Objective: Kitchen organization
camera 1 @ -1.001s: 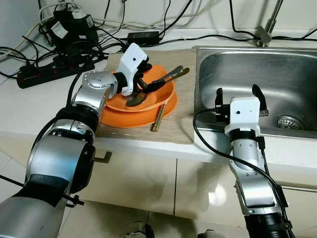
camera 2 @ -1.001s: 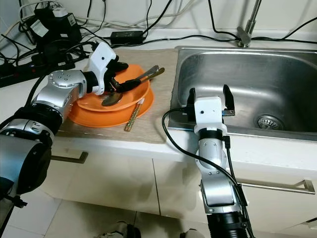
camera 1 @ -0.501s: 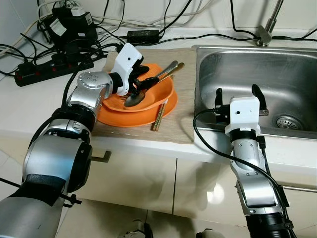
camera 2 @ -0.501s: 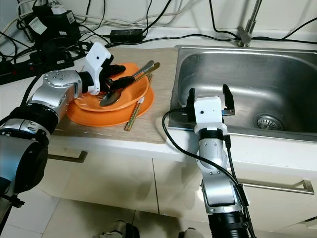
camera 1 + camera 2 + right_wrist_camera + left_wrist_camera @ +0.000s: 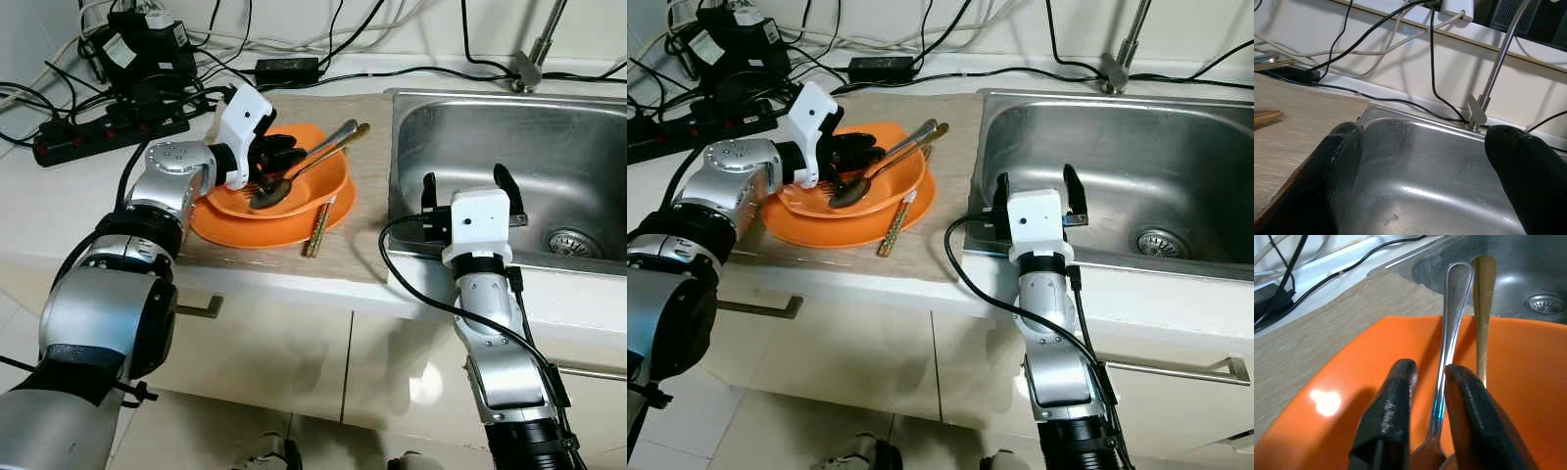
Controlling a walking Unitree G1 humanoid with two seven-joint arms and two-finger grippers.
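Observation:
An orange bowl [image 5: 313, 186] sits on an orange plate [image 5: 235, 223] on the counter left of the sink. A silver fork [image 5: 1452, 323] and a gold spoon [image 5: 1483, 308] lie in the bowl, handles sticking out toward the sink. My left gripper [image 5: 271, 164] reaches into the bowl and is partly open around the silver fork's handle, near its tines [image 5: 266, 197]. A pair of chopsticks [image 5: 319, 223] leans off the plate's right rim. My right gripper [image 5: 460, 188] stands open at the sink's near left edge, holding nothing.
The steel sink [image 5: 549, 147] with drain [image 5: 572, 241] and faucet [image 5: 535, 51] is at the right. A beige mat [image 5: 358, 235] lies under the plate. A power strip [image 5: 93, 137], adapters and tangled cables [image 5: 147, 49] crowd the back left counter.
My left gripper has drawn slightly back to the left, and the fork and spoon handles now point a little higher. The right arm has stayed still.

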